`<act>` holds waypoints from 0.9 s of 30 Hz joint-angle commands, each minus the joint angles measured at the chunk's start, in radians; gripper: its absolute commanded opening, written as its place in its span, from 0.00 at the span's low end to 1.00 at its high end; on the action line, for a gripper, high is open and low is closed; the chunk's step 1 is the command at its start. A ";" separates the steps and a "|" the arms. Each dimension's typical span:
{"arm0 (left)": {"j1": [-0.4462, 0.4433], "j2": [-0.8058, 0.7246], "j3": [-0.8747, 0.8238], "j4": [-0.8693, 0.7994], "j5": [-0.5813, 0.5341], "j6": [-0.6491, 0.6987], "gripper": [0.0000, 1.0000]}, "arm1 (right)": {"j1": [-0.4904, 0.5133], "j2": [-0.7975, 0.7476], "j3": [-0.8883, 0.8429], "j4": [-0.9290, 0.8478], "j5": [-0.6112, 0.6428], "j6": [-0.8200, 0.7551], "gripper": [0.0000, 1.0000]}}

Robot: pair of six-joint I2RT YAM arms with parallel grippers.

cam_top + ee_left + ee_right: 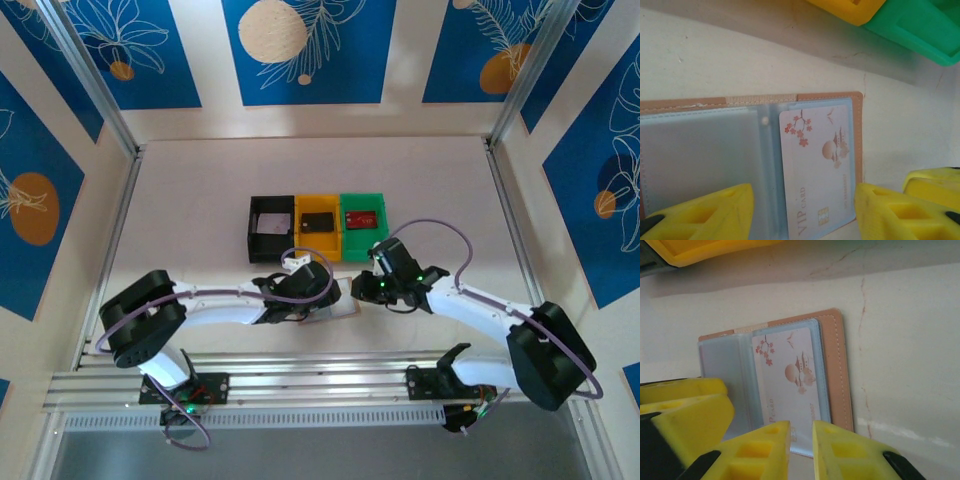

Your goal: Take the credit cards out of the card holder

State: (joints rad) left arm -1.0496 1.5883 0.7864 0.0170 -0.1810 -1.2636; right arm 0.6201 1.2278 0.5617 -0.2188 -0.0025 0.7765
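Observation:
The tan card holder [857, 130] [338, 312] lies open and flat on the table just in front of the bins. Its right pale blue pocket holds a whitish credit card [815, 165] printed with blossoms and "VIP CARD". My left gripper [804, 200] is open, one yellow finger on either side of that card. My right gripper [801, 432] hovers over the near edge of the same card [790, 375], its jaws a narrow gap apart with nothing pinched between them. A dark card [318, 221] lies in the yellow bin and a red card [361, 218] in the green bin.
Black [270, 230], yellow [318, 240] and green [362, 236] bins stand in a row just beyond the holder. Both arms meet over the holder, with their fingers close together. One finger of the right gripper [935, 185] shows at the edge of the left wrist view.

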 commanded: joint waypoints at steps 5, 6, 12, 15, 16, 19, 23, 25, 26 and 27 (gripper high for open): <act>0.008 0.051 0.012 0.047 -0.024 -0.042 0.52 | -0.013 0.043 0.015 0.072 -0.018 0.012 0.19; 0.008 0.059 0.014 0.052 -0.019 -0.044 0.52 | -0.014 0.048 0.013 0.077 -0.015 0.012 0.19; 0.008 0.093 0.025 0.064 -0.018 -0.049 0.49 | -0.023 0.080 0.008 0.112 -0.017 0.015 0.18; 0.008 0.100 0.029 0.063 -0.027 -0.049 0.48 | -0.025 0.103 0.007 0.126 -0.020 0.014 0.17; 0.008 0.103 0.031 0.060 -0.029 -0.050 0.48 | -0.025 0.113 0.006 0.130 -0.022 0.013 0.17; 0.008 0.117 0.033 0.051 -0.028 -0.055 0.46 | -0.025 0.141 0.002 0.145 -0.032 0.009 0.16; 0.008 0.099 0.019 0.040 -0.034 -0.060 0.43 | -0.026 0.156 -0.009 0.159 -0.037 0.011 0.16; 0.008 0.076 0.027 0.009 -0.045 -0.056 0.43 | -0.026 0.156 -0.016 0.168 -0.035 0.016 0.16; 0.008 0.062 0.038 -0.028 -0.055 -0.053 0.43 | -0.026 0.156 -0.022 0.174 -0.035 0.019 0.16; 0.007 0.050 0.048 -0.057 -0.063 -0.048 0.43 | -0.026 0.158 -0.026 0.179 -0.034 0.021 0.16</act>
State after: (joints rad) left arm -1.0492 1.6752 0.8097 0.0544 -0.1986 -1.3041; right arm 0.5995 1.3788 0.5552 -0.0635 -0.0158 0.7818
